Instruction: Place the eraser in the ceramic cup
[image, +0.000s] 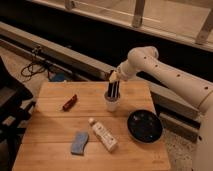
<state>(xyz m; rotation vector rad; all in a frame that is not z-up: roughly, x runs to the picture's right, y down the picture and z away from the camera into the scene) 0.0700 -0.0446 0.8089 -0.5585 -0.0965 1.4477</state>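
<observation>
The ceramic cup is small and pale white and stands upright near the back middle of the wooden table. The eraser, a long black block with pale stripes, stands on end in the cup and sticks out well above its rim. My gripper is at the end of the white arm, directly above the cup, at the top end of the eraser.
A round black bowl sits right of the cup. A white tube lies in front of the cup, a blue sponge-like pad to its left. A small red object lies at the back left. Cables lie on the floor behind.
</observation>
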